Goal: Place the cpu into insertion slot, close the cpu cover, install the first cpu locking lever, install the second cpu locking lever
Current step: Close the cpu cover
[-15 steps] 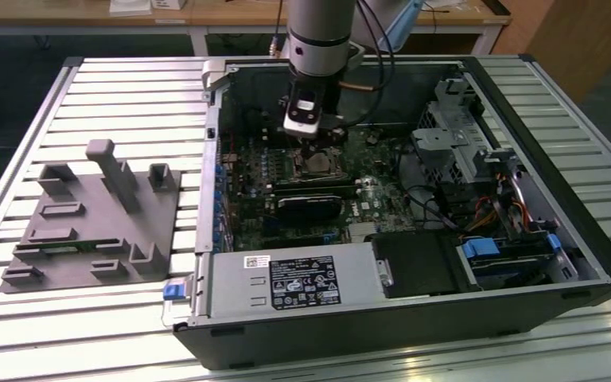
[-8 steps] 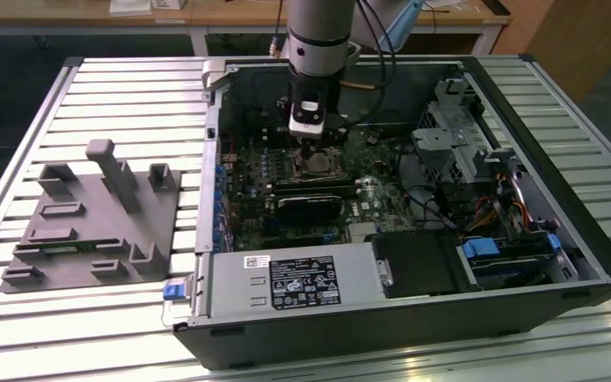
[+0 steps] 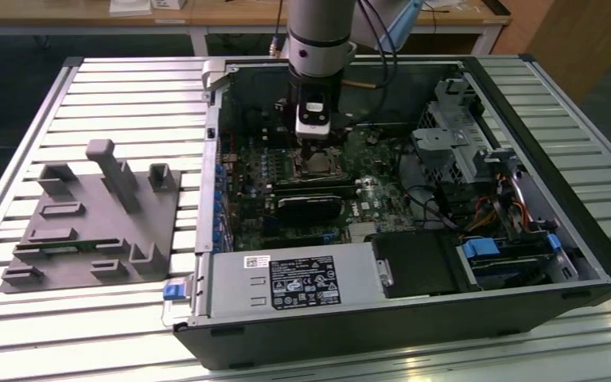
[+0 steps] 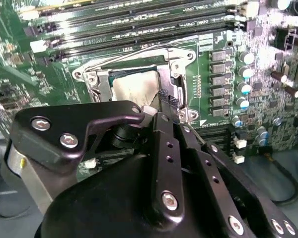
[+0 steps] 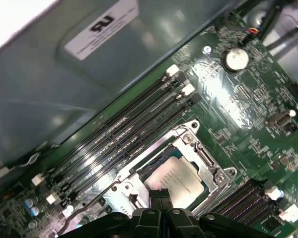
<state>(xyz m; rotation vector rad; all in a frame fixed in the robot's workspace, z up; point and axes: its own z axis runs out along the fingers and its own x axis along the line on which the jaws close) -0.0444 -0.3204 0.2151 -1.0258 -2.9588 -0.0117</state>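
Cpu (image 5: pixel 178 177) in case (image 3: pixel 391 334) on slatted table (image 3: pixel 125 87)

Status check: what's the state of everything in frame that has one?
cover: down flat.
cpu: seated under it, top showing through its window.
gripper: shut, tips at the cover's edge.
case: side open, board exposed.

Silvery-grey cpu (image 5: pixel 178 179), silver cpu cover (image 5: pixel 207 159), green circuit board (image 5: pixel 248 104), black gripper (image 5: pixel 160 194), black memory slots (image 5: pixel 124 139)
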